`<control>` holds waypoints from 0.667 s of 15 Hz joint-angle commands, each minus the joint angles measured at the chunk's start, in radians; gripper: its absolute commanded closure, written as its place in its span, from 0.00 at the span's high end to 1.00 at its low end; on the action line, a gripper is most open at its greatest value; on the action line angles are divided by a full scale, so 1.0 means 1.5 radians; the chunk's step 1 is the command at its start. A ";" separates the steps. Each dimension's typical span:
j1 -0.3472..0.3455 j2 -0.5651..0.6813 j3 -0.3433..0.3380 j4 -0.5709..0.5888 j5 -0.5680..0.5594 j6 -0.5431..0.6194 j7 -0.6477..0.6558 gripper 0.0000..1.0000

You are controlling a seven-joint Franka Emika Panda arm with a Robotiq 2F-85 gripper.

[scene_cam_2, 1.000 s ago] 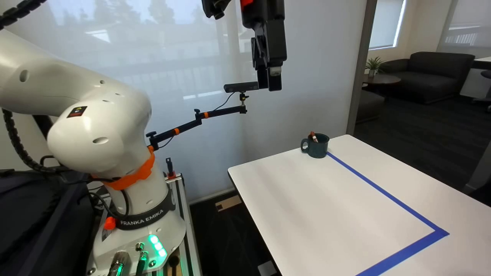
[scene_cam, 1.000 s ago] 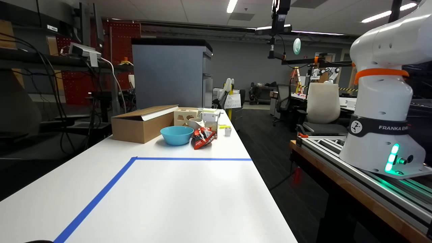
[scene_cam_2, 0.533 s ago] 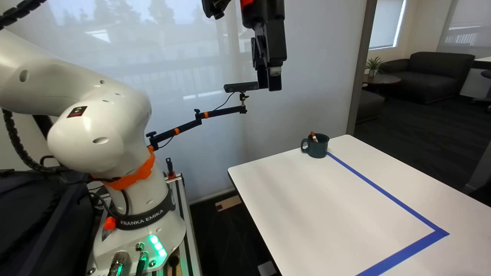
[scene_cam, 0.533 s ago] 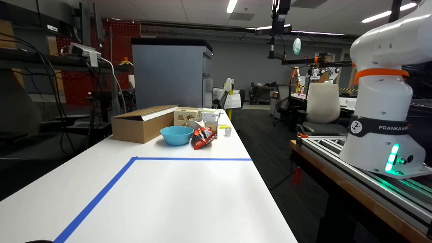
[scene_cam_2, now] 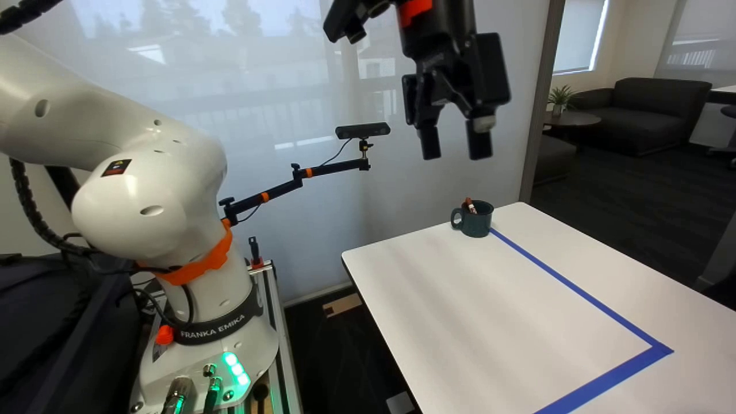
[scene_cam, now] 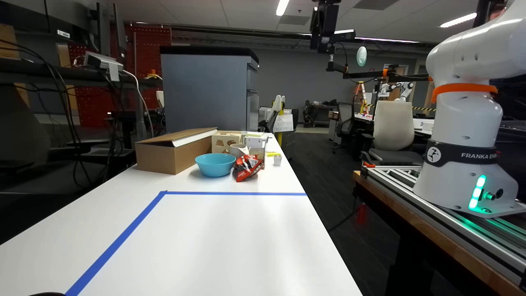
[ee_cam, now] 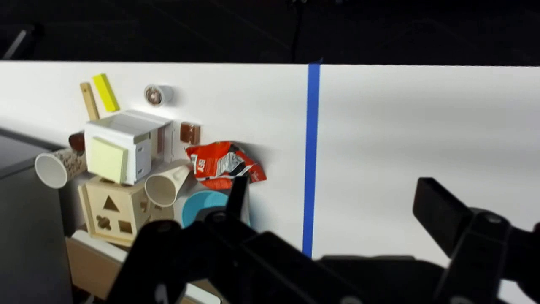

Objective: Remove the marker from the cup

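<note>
A dark green cup [scene_cam_2: 477, 223] stands upright at the far corner of the white table in an exterior view, its handle to the left. A marker [scene_cam_2: 470, 205] with a reddish-brown end leans inside it and sticks out above the rim. My gripper [scene_cam_2: 455, 146] is high above the table, well above the cup in that view and apart from it. Its two black fingers are spread with nothing between them. In the wrist view the gripper [ee_cam: 331, 185] is also wide open over the table; cup and marker are out of view there. The gripper [scene_cam: 321, 41] shows at the top in an exterior view.
A blue bowl [scene_cam: 215, 165], a red bag [scene_cam: 248, 167], a cardboard box [scene_cam: 174, 152] and a wooden shape box [ee_cam: 112, 211] are grouped at one table end. Blue tape [scene_cam_2: 575, 287] marks the white table. A camera on a jointed stand [scene_cam_2: 328, 168] is behind the table.
My gripper has moved and turned: right and slightly down in the view with the cup, left in the exterior view with the bowl. Both fingers now show apart. Cup and marker have not moved.
</note>
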 commanded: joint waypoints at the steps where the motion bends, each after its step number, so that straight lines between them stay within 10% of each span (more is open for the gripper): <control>1: 0.002 0.075 -0.100 0.014 -0.074 0.140 -0.147 1.00; 10: 0.093 0.356 -0.276 0.114 0.096 0.542 -0.575 1.00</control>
